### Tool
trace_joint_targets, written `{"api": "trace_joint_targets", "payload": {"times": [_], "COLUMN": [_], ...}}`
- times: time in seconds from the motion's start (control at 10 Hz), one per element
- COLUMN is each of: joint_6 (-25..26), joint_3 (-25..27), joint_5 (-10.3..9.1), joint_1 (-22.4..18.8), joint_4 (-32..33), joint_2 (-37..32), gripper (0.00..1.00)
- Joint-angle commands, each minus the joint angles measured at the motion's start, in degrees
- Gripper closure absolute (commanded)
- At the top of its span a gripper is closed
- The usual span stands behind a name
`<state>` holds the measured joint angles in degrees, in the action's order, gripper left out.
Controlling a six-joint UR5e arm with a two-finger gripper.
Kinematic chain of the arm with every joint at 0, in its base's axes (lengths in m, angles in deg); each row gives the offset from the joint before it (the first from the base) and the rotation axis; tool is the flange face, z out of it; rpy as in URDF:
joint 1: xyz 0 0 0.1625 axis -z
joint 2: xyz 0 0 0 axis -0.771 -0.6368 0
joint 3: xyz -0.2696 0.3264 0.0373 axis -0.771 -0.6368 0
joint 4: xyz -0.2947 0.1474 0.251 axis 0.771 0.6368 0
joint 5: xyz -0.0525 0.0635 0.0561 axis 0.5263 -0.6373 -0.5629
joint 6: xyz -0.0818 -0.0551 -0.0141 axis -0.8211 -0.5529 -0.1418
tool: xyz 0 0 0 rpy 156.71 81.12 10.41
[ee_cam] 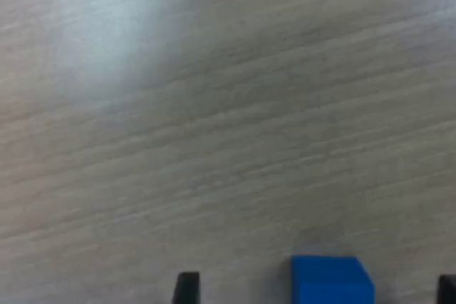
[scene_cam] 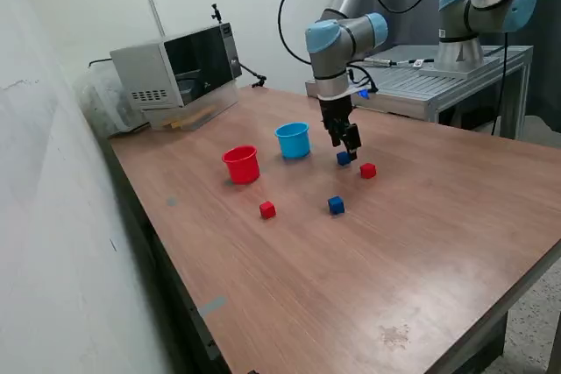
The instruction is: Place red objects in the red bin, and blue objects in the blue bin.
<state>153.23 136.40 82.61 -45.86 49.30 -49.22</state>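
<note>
My gripper [scene_cam: 345,144] is open, low over the table, straddling a dark-blue cube [scene_cam: 344,158]. In the wrist view that cube [ee_cam: 332,279] lies between the two dark fingertips [ee_cam: 187,288], nearer one of them, with gaps on both sides. A second blue cube [scene_cam: 336,206] lies nearer the front. One red cube [scene_cam: 367,171] lies just to the exterior view's right of the gripper, another [scene_cam: 267,209] lies in front of the red cup [scene_cam: 241,165]. The light-blue cup [scene_cam: 293,140] stands upright beside the red cup, to the exterior view's left of the gripper.
A grey microwave-like box [scene_cam: 180,67] stands at the back left of the wooden table [scene_cam: 368,278]. A second arm [scene_cam: 478,6] stands on a metal bench [scene_cam: 438,76] behind. A white wall runs along the exterior view's left.
</note>
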Motion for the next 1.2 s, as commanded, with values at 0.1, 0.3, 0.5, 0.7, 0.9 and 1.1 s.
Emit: {"api": "trace_joint_targets", "payload": {"times": [0.1, 0.3, 0.5, 0.7, 0.9, 1.1], "joint_6": [-0.1, -0.2, -1.7, -4.0, -4.3, -5.1], "joint_3": [-2.1, -1.8, -1.5, -1.4, -1.9, -2.0], "joint_5": [1.12, 1.03, 0.85, 0.94, 1.03, 1.03], "joint_1": [-0.1, -0.2, -0.2, -0.5, -0.5, -0.4], "joint_4": [0.2, 0.2, 0.0, -0.3, -1.0, -3.4], "joint_2": [0.4, 0.3, 0.3, 0.2, -1.3, -4.4], "gripper": [1.0, 1.0, 1.0, 1.0, 1.0, 1.0]}}
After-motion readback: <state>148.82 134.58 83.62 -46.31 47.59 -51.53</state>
